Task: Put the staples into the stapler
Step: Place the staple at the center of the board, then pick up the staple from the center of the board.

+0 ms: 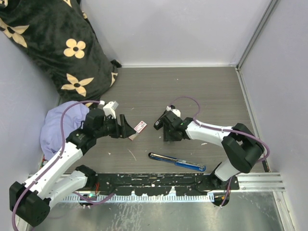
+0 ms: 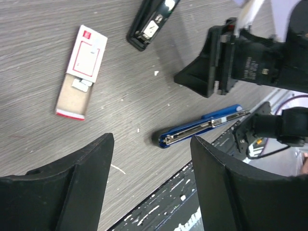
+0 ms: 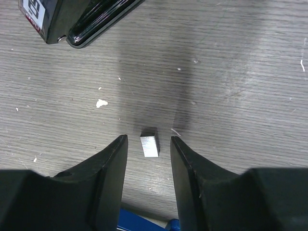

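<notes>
— Staples box (image 1: 140,127): where does it lie?
— Flat on the table (image 1: 192,96) between the two hands, tray slid partly out; it sits just beside the left hand (image 1: 126,129), the nearer of the two; that hand stands wide open and holds nothing.
— And the right hand (image 3: 148,139)?
— About half open, pointing down at the table; a loose strip (image 3: 149,146) of staples lies on the wood between its fingers with a gap on either side, so nothing is gripped.
— Which way does the strip run?
— Its length points away from the wrist, along the fingers, so its long sides face the two pads; closing straight in should catch it, I judge.
— The stapler?
— The blue stapler (image 1: 177,162) lies open, rail showing, just nearer the arm bases than the right hand; its long axis runs across the table, left to right; the black stapler (image 3: 82,19) lies close by that hand.
</notes>
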Tool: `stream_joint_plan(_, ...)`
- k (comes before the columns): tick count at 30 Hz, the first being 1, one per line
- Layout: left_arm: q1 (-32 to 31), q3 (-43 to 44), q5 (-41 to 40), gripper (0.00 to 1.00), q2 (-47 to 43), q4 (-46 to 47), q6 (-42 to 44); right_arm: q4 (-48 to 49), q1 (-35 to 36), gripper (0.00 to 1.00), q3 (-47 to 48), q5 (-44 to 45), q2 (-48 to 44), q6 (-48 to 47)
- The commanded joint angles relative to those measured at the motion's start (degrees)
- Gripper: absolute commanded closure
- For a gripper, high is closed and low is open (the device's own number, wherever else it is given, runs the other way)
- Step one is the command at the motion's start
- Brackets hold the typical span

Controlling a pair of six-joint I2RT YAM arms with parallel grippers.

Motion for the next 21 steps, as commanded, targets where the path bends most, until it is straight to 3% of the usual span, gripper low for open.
stream_joint_plan(1,-1.3,2.0,-5.9,0.36,1.8,-2.2,-0.3,-0.8,0.3,0.51,2.6,2.9,-1.0,1.0)
stream_joint_plan(7,-20.4,7.4,-22.6,0.43,9.8,-1.8,-8.5,-2.6,-4.4,0.49,3.0,5.0,-7.0,-2.0)
stream_joint_plan(15,-30.2,15.7,-30.8,0.5,26.8,-2.7,-27.7,-4.9,-18.3,0.49,-0.5,9.3,-16.7,-5.5)
stream_joint_plan(21,-34.5,26.1,-33.8,0.55,42.0,-9.6,-33.7,-5.5,-20.8,0.49,-0.2,13.5,-23.3,-6.4)
